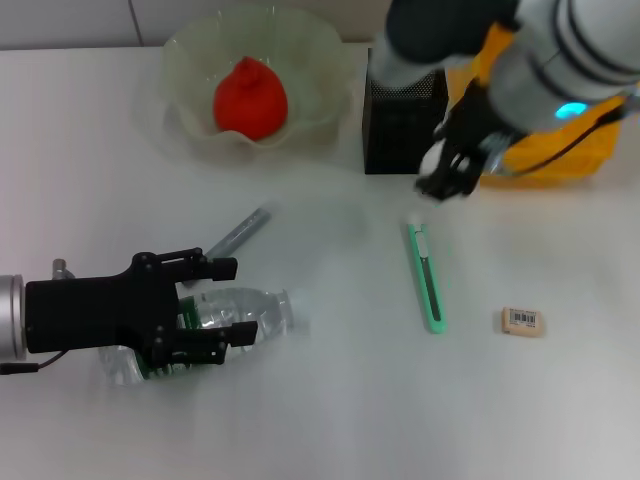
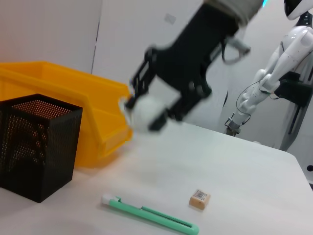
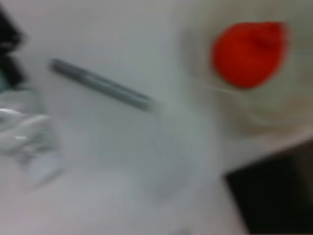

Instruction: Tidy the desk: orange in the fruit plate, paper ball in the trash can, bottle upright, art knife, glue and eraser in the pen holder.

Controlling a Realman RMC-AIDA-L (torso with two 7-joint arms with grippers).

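Note:
My right gripper (image 1: 447, 172) is shut on a white paper ball (image 1: 434, 160) and holds it above the table, in front of the black mesh pen holder (image 1: 402, 125) and next to the yellow bin (image 1: 560, 155). The left wrist view shows the ball (image 2: 142, 113) in its fingers. My left gripper (image 1: 217, 301) is open, its fingers above a clear bottle (image 1: 250, 312) lying on its side. The orange (image 1: 250, 97) sits in the translucent fruit plate (image 1: 185, 60). A green art knife (image 1: 426, 280), an eraser (image 1: 522, 321) and a grey glue stick (image 1: 240, 232) lie on the table.
The white table runs to the wall at the back. The pen holder (image 2: 36, 147) and the yellow bin (image 2: 73, 95) stand side by side at the back right. Another white robot (image 2: 288, 58) stands beyond the table's far side.

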